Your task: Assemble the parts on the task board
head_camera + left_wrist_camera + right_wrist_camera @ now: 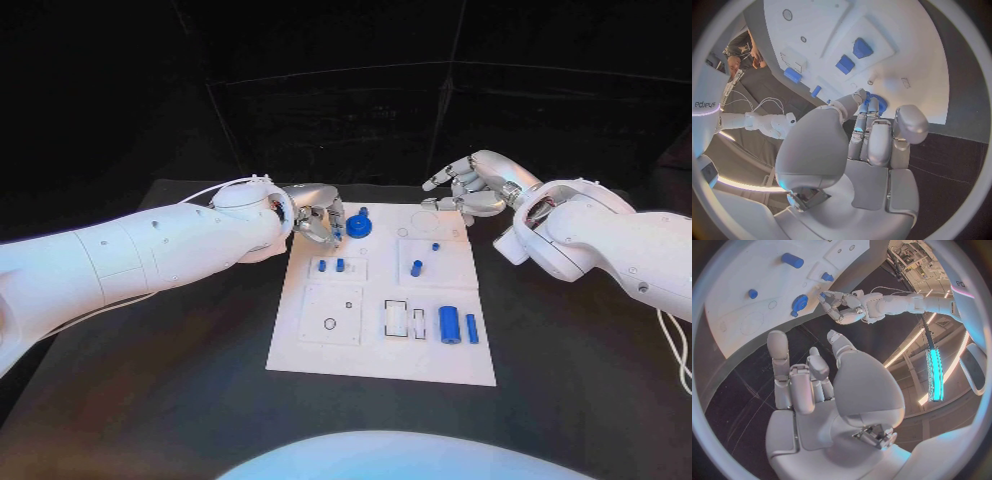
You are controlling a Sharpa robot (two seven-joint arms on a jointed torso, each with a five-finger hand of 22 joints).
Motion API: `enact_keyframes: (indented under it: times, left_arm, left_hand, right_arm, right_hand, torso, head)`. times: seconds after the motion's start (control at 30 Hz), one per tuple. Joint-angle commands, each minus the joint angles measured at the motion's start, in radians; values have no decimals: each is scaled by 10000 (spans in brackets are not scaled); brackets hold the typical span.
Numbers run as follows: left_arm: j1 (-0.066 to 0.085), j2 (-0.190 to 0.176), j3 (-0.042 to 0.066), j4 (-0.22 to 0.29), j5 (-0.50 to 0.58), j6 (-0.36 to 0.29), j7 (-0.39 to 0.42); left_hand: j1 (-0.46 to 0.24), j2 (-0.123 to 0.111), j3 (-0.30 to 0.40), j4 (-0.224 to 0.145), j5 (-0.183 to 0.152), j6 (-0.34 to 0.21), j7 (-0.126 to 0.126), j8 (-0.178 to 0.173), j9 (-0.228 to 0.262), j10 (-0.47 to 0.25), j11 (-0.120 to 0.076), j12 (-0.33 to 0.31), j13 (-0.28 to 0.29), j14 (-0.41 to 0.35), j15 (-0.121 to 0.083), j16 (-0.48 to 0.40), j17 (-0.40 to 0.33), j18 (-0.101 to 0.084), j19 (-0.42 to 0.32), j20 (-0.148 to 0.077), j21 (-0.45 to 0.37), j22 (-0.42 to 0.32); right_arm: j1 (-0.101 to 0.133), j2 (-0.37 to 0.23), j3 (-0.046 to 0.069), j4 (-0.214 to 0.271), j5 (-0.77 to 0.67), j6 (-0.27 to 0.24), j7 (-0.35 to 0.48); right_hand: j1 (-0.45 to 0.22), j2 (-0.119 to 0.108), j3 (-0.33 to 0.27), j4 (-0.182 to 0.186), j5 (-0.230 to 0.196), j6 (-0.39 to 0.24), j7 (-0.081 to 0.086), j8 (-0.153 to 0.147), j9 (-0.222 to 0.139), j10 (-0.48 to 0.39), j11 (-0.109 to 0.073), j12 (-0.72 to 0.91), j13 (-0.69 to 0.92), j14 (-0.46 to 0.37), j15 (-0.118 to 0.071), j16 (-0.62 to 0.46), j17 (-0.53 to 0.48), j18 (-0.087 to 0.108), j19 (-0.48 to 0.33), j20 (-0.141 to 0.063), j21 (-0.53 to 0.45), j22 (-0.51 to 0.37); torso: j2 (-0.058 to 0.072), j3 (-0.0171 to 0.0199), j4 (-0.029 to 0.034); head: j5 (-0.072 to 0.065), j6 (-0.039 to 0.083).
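Nearby, left hand (317, 218) beside round blue part (359, 226); right hand (473, 186) apart.

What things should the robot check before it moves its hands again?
1. Left hand at the blue round part: ok, its fingertips are at it.
2. Left hand really gripping that part: cannot tell.
3. Right hand free: ok, it holds nothing, at the far edge of the task board.
4. Big blue cylinder out of the hands' way: ok, it lies near the board's front.
5. Small blue peg seated: cannot tell.
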Motion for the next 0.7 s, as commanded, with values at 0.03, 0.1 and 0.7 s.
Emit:
enact_keyframes:
  times: [0.03,0.1,0.7]
  left_arm:
    - [-7,54,8,-96,168,291,-31]
    - [-18,88,6,-149,171,330,-29]
    - [-81,262,-10,-392,173,748,-182]
  left_hand:
    - [-102,-22,13,9,31,68,-20,-69,-12,56,-15,-52,-4,137,3,48,-4,-78,68,0,10,-1]
    - [-104,-24,12,10,31,68,-19,-71,-12,58,-15,-54,-4,137,4,50,-1,-78,68,0,11,0]
    - [-130,-39,-5,16,28,65,-16,-94,-15,62,-10,-86,-4,124,6,33,-48,-70,50,2,-25,-29]
  right_arm:
    - [19,-6,6,11,26,27,77]
    - [19,-7,6,12,26,26,75]
    - [19,-10,6,11,26,29,71]
  right_hand:
    - [-5,122,11,33,32,-60,-2,64,-12,-13,-37,-17,5,492,-73,-63,-3,166,-8,-40,-45,-8]
    - [-5,122,11,33,32,-60,-2,64,-12,-13,-37,-17,5,492,-73,-63,-3,166,-8,-40,-45,-8]
    - [-5,122,11,33,32,-60,-2,64,-12,-13,-37,-17,5,492,-73,-63,-3,166,-8,-40,-45,-8]
  torso:
    - [-1,13,-9]
    - [-3,17,-9]
    - [-3,6,2]
  head:
    - [-6,-16]
    - [3,-20]
    - [-22,-57]
